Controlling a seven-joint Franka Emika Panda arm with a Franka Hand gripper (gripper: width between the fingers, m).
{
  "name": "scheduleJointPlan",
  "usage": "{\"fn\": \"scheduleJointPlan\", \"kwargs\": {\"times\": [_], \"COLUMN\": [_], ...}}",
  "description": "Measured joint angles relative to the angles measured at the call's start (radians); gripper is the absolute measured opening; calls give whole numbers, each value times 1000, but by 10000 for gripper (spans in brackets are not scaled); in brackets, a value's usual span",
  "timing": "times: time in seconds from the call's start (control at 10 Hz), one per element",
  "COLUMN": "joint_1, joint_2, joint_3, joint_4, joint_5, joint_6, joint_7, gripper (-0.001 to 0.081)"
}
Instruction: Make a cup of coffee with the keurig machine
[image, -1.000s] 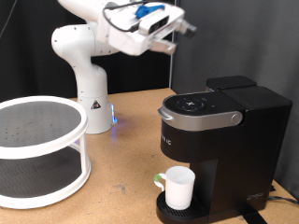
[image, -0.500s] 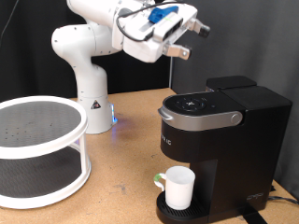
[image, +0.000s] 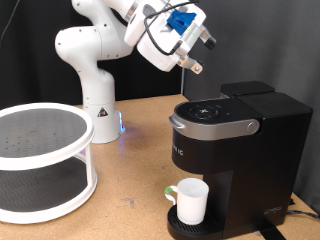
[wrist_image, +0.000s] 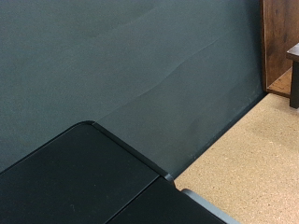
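The gripper (image: 199, 55) has shifted at the same height above the keurig machine (image: 235, 160), open; the cup (image: 189, 200) remains on its drip tray.

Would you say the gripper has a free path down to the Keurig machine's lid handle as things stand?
Probably yes. The gripper hangs in open air above the keurig machine, and nothing lies between it and the silver lid handle. The cup sits lower, on the drip tray.

Even, soft indoor light fills both views. The gripper (image: 196, 52) shows slight motion blur; below it, the keurig machine (image: 235, 150) carries faint lid glare.
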Motion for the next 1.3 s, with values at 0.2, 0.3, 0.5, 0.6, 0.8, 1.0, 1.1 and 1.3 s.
{"fn": "scheduleJointPlan", "kwargs": {"times": [0.2,0.3,0.5,0.6,0.8,1.0,1.1,1.3], "joint_1": [-10,-25,-36,-32,-28,-32,-32,-32], "joint_2": [4,11,29,29,28,40,54,92], "joint_3": [3,14,43,57,65,79,96,128], "joint_4": [-1,12,39,40,34,89,142,255], "joint_5": [-120,-281,-484,-492,-492,-659,-759,-912], "joint_6": [-53,-130,-197,-141,-106,-234,-309,-423], "joint_7": [60,146,209,189,176,201,231,284], "gripper": [800,800,800,800,800,800,800,800]}}
